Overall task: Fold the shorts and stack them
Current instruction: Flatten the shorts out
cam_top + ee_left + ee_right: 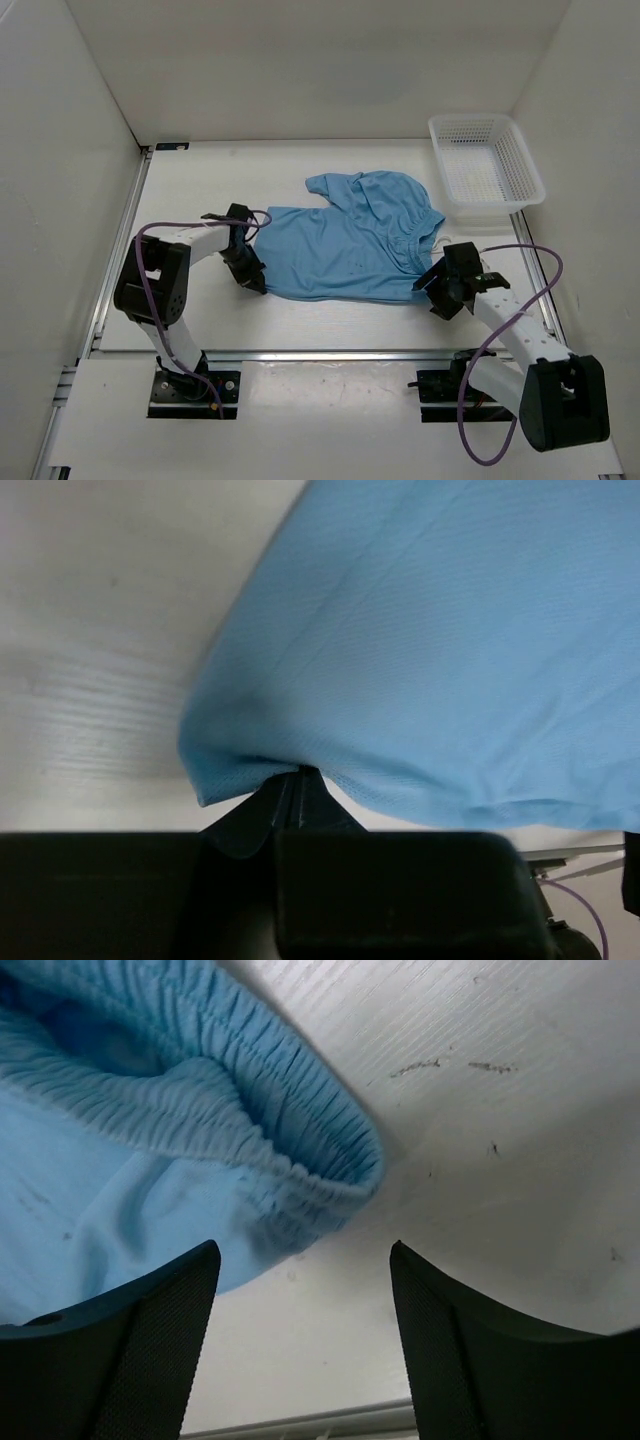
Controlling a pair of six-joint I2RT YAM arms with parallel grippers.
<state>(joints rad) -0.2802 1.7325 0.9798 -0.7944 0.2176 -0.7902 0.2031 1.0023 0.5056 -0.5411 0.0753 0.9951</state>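
From above, the shorts (345,255) lay spread on the table (300,325) between the arms. The left wrist showed the left gripper (297,780) clenched on a thin pinch of their fabric that might slip free. The right wrist showed the right gripper (302,1255) agape beside the waistband (300,1150), liable to miss it.

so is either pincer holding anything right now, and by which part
The left pincer is shut on the shorts, pinching the fabric edge at the leg end. The right pincer is open near the waistband, holding nothing.
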